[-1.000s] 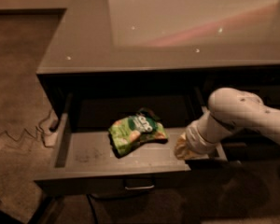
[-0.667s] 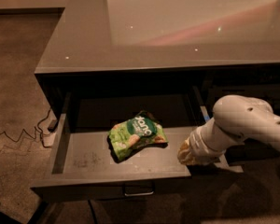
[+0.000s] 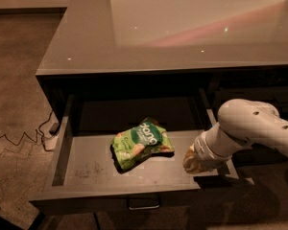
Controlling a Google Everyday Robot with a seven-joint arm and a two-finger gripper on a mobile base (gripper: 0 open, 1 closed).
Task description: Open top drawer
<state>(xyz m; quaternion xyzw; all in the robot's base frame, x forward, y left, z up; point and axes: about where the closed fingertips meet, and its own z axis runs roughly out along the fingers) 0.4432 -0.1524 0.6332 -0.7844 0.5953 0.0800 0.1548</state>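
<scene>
The top drawer (image 3: 86,169) stands pulled well out from under the counter, its shallow grey tray in full view. Its metal pull (image 3: 144,204) shows at the centre of the front panel, at the bottom of the camera view. A green snack bag (image 3: 140,143) lies in the middle of the tray. My gripper (image 3: 196,161), at the end of the white arm (image 3: 249,126), is low at the drawer's right front corner, against the right side wall. Its tip is in view below the wrist.
The glossy grey countertop (image 3: 182,28) overhangs the drawer's back. Dark cabinet fronts (image 3: 259,87) stand to the right behind my arm. A cable (image 3: 19,139) and a power strip (image 3: 52,134) lie on the carpet to the left of the drawer.
The drawer has slid a little further out towards the camera. My gripper and arm have moved forward along with its right front corner.
</scene>
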